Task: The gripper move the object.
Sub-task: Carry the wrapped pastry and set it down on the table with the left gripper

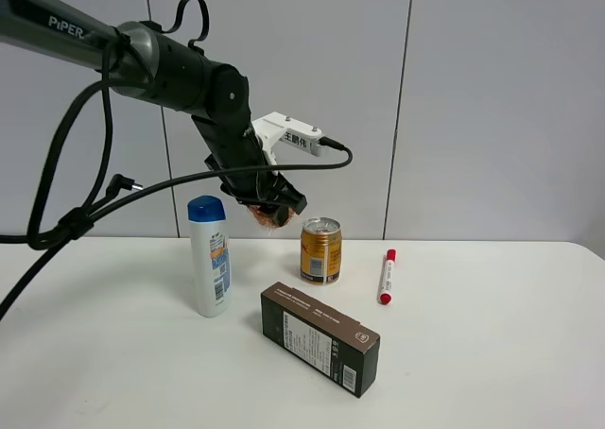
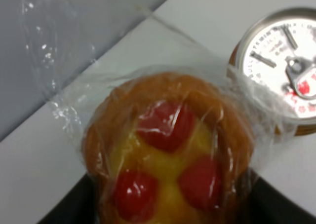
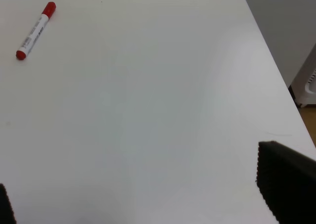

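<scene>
Left gripper point(image 1: 275, 205): raised above the table on its black arm, fingers clamped on the pastry from both sides. A white labelled bracket point(image 1: 286, 131) sits on top of it and a black cable point(image 1: 189, 181) loops away from it.
Pastry point(image 1: 269, 219): held in the air, clear of the table, over the back part of the surface and just left of the middle. It hangs between the bottle and the can and higher than the can. The left wrist view shows a round golden-brown top with three red bits under crinkly clear wrap.
Right gripper point(image 3: 143, 199): fingers spread wide apart with only bare table between them. It hangs over the right side of the table, near the right edge, and does not show in the high view.
Table point(image 1: 492, 353): white and flat, with a grey panelled wall point(image 1: 492, 98) behind its back edge.
Bottle point(image 1: 210, 256): white with a blue cap, upright, left of the middle.
Can point(image 1: 320, 250): gold, upright, near the back edge at about the middle, with its top unopened.
Marker point(image 1: 387, 276): white with a red cap, lying flat to the right of the can, apart from it.
Box point(image 1: 319, 338): dark brown and long, lying flat towards the front edge, in front of the can and bottle.
</scene>
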